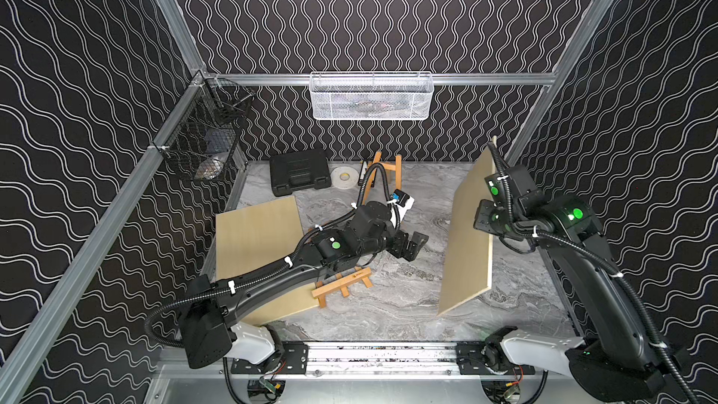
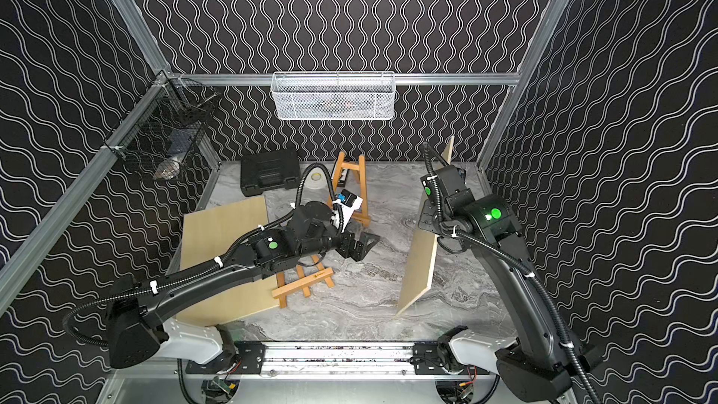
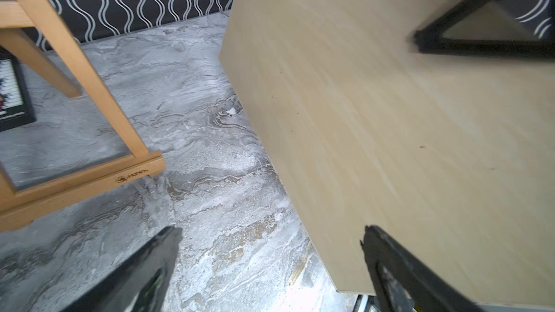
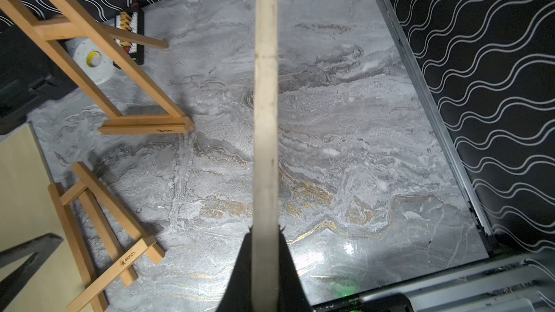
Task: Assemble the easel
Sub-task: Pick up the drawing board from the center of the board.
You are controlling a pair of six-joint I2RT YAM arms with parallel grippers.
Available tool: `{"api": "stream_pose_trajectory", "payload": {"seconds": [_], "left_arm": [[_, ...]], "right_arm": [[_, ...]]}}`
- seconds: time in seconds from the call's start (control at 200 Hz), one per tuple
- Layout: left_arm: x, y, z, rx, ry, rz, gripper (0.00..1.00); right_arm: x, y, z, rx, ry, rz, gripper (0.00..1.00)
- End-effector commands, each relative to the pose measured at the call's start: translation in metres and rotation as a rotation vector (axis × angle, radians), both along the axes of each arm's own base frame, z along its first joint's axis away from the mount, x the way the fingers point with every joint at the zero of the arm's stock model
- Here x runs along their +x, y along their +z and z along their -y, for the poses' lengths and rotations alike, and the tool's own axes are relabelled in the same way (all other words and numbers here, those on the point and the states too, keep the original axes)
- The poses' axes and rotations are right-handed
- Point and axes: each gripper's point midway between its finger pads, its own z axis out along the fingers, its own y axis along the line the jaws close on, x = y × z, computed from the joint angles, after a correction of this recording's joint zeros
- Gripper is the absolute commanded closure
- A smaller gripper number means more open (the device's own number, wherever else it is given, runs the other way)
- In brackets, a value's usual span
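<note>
A pale plywood board (image 1: 466, 235) stands on edge at the right of the marble table (image 1: 388, 305). My right gripper (image 4: 265, 229) is shut on its upper edge, one finger (image 4: 240, 268) on each face. A second board (image 1: 252, 242) lies flat at the left, partly under my left arm. One wooden easel (image 1: 382, 171) stands upright near the back wall. Another easel (image 1: 344, 285) lies flat beside the flat board. My left gripper (image 1: 412, 244) hovers open and empty over the table's middle, between the lying easel and the held board (image 3: 375, 115).
A black case (image 1: 299, 172), a white tape roll (image 1: 344, 177) and a small black box (image 4: 130, 34) sit along the back wall. A white mesh basket (image 1: 371, 97) hangs on the back rail. A black wire basket (image 1: 206, 137) hangs at the left.
</note>
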Motion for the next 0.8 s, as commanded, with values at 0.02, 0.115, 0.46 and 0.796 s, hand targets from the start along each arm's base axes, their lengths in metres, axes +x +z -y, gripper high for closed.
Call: {"api": "stream_pose_trajectory", "payload": {"seconds": [0.02,0.115,0.46,0.796], "left_arm": [[0.01,0.004,-0.02,0.018,0.082,0.028,0.01],[0.015,0.004,-0.034,0.023,0.132,0.033,0.01],[0.04,-0.009,-0.089,0.028,0.329,-0.014,0.01],[0.046,-0.027,-0.146,0.036,0.525,-0.067,0.01]], "right_arm": [[0.013,0.036,0.007,-0.005,-0.018,0.173,1.0],[0.005,0.047,0.007,0.016,0.022,0.225,1.0],[-0.016,0.091,-0.011,0.115,0.217,0.376,1.0],[-0.027,0.127,-0.02,0.157,0.322,0.545,1.0]]}}
